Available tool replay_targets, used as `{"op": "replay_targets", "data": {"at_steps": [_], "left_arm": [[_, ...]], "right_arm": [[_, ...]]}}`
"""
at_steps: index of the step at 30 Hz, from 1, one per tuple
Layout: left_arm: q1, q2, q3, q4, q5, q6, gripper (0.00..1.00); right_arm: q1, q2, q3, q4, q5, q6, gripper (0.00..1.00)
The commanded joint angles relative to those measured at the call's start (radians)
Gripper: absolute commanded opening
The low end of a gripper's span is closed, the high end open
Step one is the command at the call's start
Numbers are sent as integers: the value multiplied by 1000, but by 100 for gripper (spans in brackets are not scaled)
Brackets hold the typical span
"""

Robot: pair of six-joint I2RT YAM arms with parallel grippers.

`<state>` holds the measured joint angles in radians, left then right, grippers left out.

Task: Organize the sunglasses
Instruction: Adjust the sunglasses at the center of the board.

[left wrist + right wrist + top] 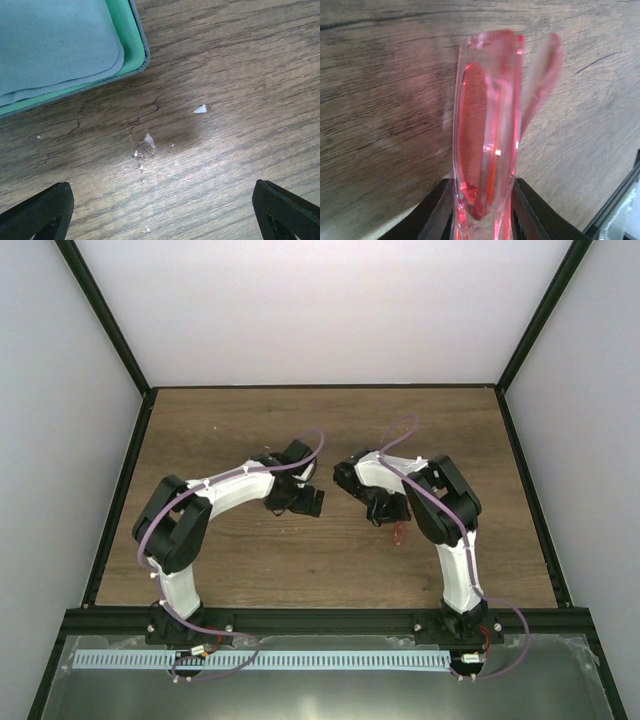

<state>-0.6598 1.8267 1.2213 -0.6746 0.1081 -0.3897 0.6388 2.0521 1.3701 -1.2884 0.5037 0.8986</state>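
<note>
Sunglasses in right gripper (arm folded)

Both arms fold inward, elbows out, wrists near each other. L hand points down w/ jaws spread wide. R hand jaws narrow, pinching sunglasses.

Table: brown wood-grain top, a few pale flecks scuffed into it.
On it: open green-lined case.
</note>
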Motion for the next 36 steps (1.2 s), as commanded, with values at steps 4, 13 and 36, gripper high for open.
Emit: {"op": "replay_targets", "data": {"at_steps": [4,13,36], "left_arm": [[9,-29,-17,-5,-13,15,100],[9,-22,-16,-1,-10,8,100],[9,-40,-25,47,89,-1,100]], "right_arm": [[31,71,34,-15,66,27,38],[68,36,109,-10,38,31,45],[-207,-789,-605,670,-608,-159,41]]}}
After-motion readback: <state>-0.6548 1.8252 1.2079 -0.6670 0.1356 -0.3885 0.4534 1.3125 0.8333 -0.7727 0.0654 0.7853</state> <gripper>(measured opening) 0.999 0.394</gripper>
